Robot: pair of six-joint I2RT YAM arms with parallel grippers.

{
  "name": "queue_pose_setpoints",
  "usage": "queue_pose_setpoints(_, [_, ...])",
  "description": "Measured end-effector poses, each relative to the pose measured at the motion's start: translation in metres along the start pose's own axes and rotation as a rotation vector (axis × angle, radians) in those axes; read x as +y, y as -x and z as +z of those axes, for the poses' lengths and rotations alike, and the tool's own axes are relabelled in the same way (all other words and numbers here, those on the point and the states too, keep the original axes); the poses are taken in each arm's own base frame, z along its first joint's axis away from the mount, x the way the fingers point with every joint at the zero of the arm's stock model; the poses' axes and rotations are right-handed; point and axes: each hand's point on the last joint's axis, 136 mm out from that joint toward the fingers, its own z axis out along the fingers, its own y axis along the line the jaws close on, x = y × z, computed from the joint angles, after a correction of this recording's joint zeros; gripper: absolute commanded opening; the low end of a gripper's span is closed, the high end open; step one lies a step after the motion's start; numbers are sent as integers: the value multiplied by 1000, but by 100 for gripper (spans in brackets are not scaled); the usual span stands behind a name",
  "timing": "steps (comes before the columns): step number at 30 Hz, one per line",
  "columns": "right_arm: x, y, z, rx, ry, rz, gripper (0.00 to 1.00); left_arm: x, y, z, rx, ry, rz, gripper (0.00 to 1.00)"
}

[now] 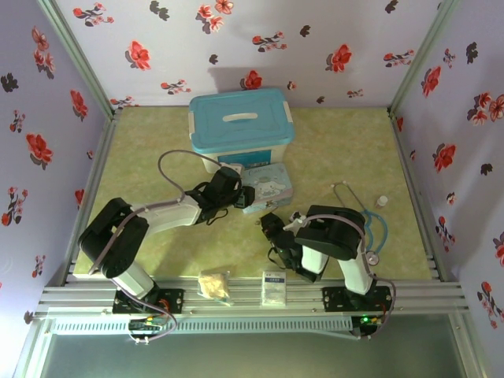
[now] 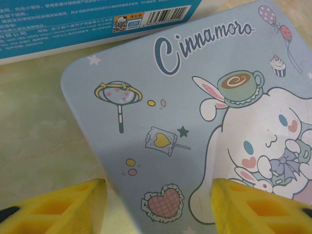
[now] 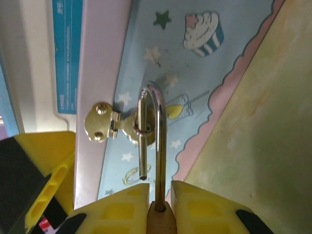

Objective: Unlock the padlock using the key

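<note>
Where its thin silver shackle (image 3: 157, 136) hooked through the clasp (image 3: 102, 122) of the one pastel tin (image 3: 195, 73), the single brass padlock (image 3: 159, 223) sat clenched in the right gripper (image 3: 158, 195), one shackle leg free. The left gripper (image 2: 158, 192) stood spread over the tin's lid.

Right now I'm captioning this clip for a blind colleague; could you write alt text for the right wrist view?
Yellow jaws at the bottom are shut on a brass padlock, whose silver shackle rises through the gold hasp on a pastel blue cartoon tin. The shackle's shorter leg ends free, out of the lock body.
</note>
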Motion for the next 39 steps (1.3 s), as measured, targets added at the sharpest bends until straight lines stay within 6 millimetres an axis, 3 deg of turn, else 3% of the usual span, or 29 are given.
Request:
queue_pose_setpoints(14, [-7, 31, 7, -86, -47, -89, 2, 3, 0, -1, -35, 1, 10, 54])
queue_pose_setpoints(28, [-24, 64, -4, -90, -115, -128, 3, 10, -1, -6, -51, 23, 14, 55])
queue_pose_setpoints(39, [-32, 58, -6, 128, -94, 2, 5, 36, 3, -17, -51, 76, 3, 56])
